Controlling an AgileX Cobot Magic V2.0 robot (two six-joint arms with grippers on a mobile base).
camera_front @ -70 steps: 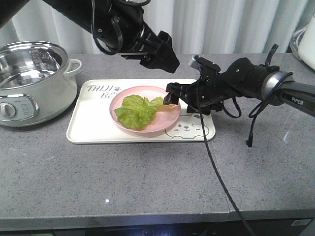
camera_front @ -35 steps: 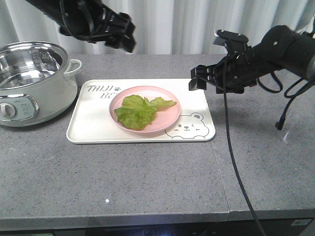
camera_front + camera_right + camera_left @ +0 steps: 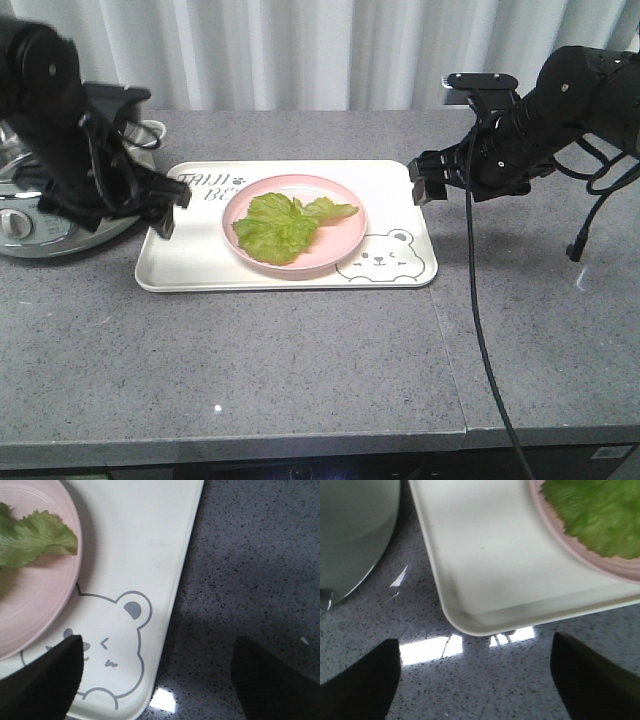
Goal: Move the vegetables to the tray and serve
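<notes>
I find the lettuce leaf (image 3: 283, 226) lying on the pink plate (image 3: 342, 245), which sits inside the tray (image 3: 185, 268). The left gripper (image 3: 476, 641) and right gripper (image 3: 158, 640) both stand wide and empty. One is at each end of the tray, apparently positioned to grasp its rim for serving.
</notes>
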